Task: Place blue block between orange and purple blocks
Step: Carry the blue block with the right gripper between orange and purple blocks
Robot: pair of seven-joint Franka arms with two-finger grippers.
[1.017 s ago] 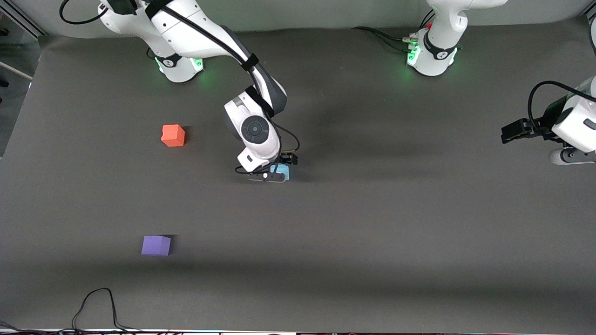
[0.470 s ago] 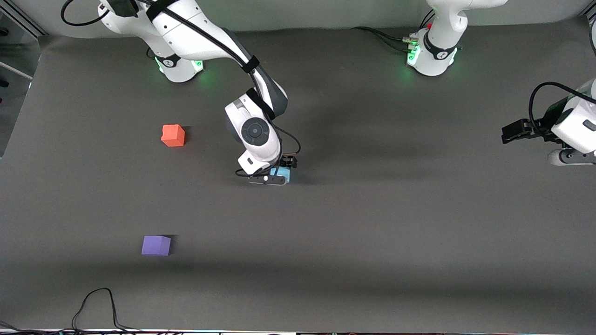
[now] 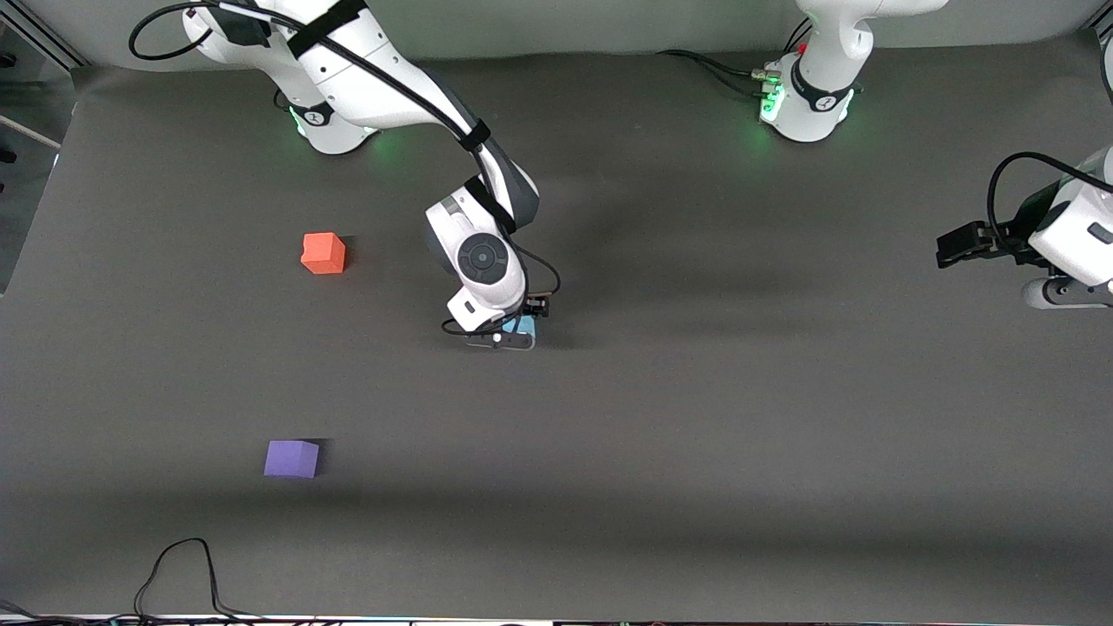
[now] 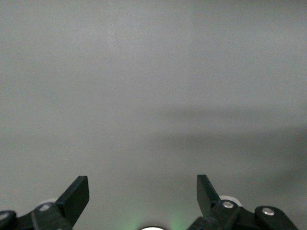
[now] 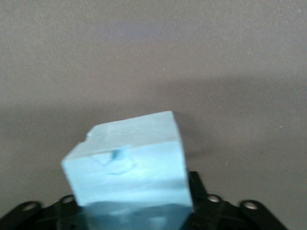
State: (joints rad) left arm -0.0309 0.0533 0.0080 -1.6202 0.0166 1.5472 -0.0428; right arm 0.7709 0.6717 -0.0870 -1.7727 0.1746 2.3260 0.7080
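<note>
The blue block (image 3: 525, 326) is a light sky-blue cube near the middle of the table, mostly hidden under my right wrist in the front view. My right gripper (image 3: 518, 334) is closing on it. In the right wrist view the block (image 5: 129, 163) sits tilted between the black jaws and fills the gap. The orange block (image 3: 323, 253) lies toward the right arm's end of the table. The purple block (image 3: 291, 458) lies nearer to the front camera than the orange one. My left gripper (image 4: 142, 184) is open and empty and waits at the left arm's end.
The table is a dark grey mat (image 3: 696, 417). A black cable (image 3: 178, 565) loops on the edge nearest the front camera, at the right arm's end. The arm bases (image 3: 809, 104) stand along the edge farthest from the camera.
My right wrist has shifted slightly over the blue block, and less of the block shows under it now. The orange and purple blocks and the left arm have not moved.
</note>
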